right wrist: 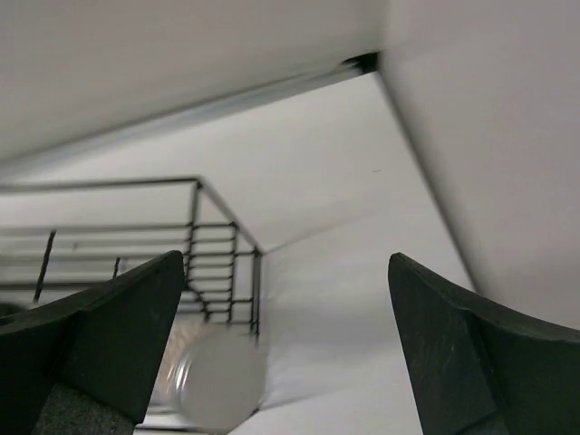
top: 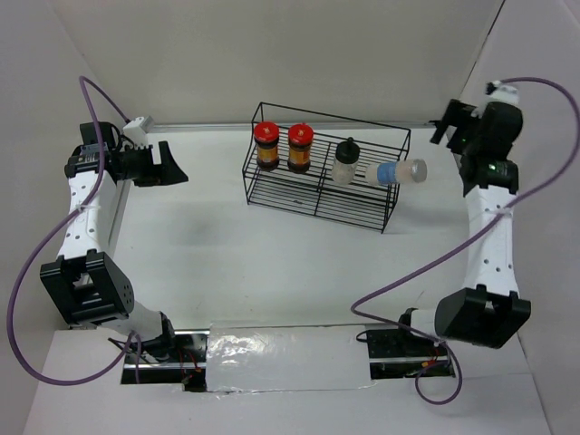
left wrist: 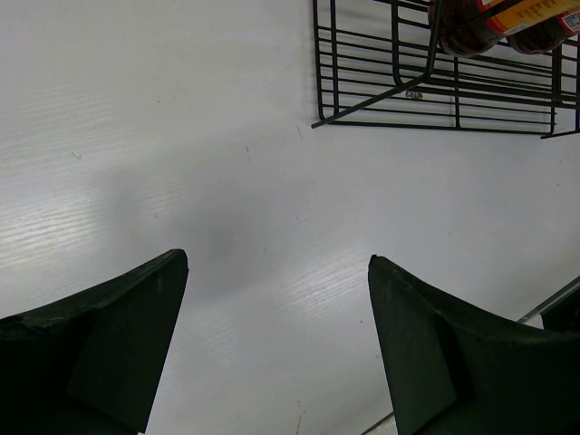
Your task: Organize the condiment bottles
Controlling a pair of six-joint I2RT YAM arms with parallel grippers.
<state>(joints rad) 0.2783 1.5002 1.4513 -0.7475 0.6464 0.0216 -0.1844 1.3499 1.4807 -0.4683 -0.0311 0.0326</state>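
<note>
A black wire rack [top: 317,195] stands at the back of the table. In it two red-capped jars [top: 266,145] [top: 300,145] with brown contents stand upright side by side at the left. Right of them stands a whitish bottle [top: 345,163] with a black cap. The blue-labelled jar [top: 401,171] lies tipped on its side at the rack's right end, its pale cap [right wrist: 217,385] poking past the wire. My right gripper [right wrist: 285,263] is open, above and right of that jar and apart from it. At the far left, my left gripper [left wrist: 276,263] is open over bare table.
White walls close in the table at the back and on both sides, and the right arm [top: 489,227] is close to the right wall. The rack's near left corner [left wrist: 319,122] and the brown jars [left wrist: 471,27] show at the top of the left wrist view.
</note>
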